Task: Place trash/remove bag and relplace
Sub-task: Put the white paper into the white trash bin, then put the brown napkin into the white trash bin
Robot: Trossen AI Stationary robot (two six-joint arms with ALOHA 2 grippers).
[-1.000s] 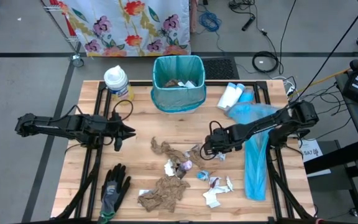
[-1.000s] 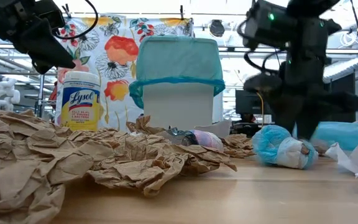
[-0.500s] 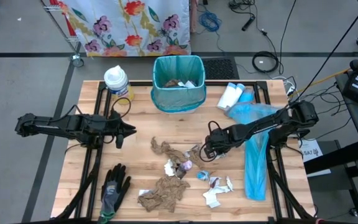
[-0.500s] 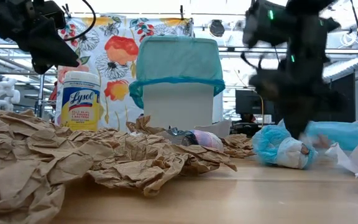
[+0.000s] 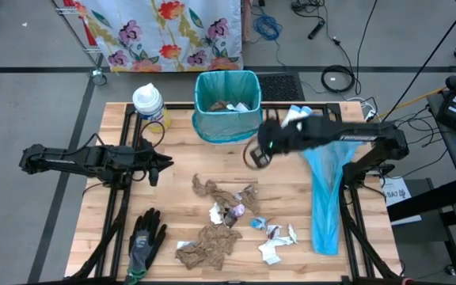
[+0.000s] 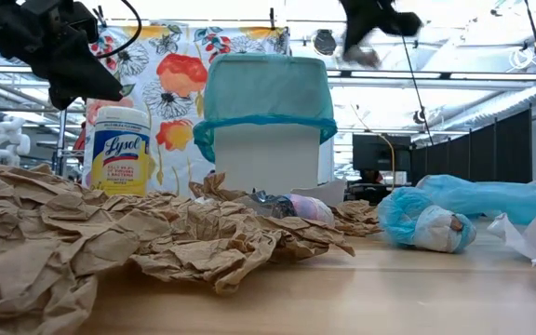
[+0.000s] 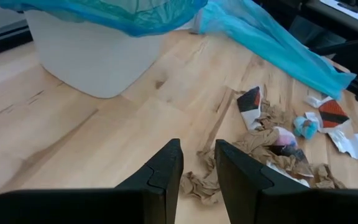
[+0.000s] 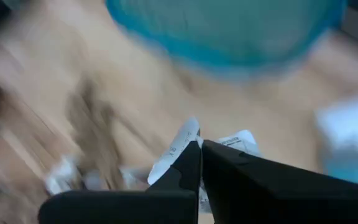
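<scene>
Trash lies at the table's middle: crumpled brown paper (image 5: 212,190) (image 5: 208,244), white scraps (image 5: 276,241) and small wrapper balls (image 5: 236,210) (image 5: 257,224). The white bin (image 5: 228,119) with its teal bag (image 6: 268,93) stands at the far edge, with some trash inside. My right gripper (image 5: 253,156) (image 8: 199,148) hangs high above the table, just near-right of the bin, shut on a white paper scrap (image 8: 178,148). My left gripper (image 5: 158,166) (image 7: 197,163) hovers left of the trash, its fingers apart with nothing between them. My right gripper pinches the white scrap between its two fingertips; the scrap's edges (image 8: 238,140) stick out past the tips on both sides. The scrap is lifted clear of the table, well above it in the low view (image 6: 361,56).
A loose blue bag (image 5: 323,190) lies along the right side. White bottles (image 5: 295,120) stand beside the bin, and a wipes canister (image 5: 149,103) at the far left. A black-and-grey glove (image 5: 145,241) lies at the near left.
My right gripper has risen from the table near the middle-right trash and swung toward the far edge and the bin, carrying a white scrap up with it. The rest of the trash lies where it was.
</scene>
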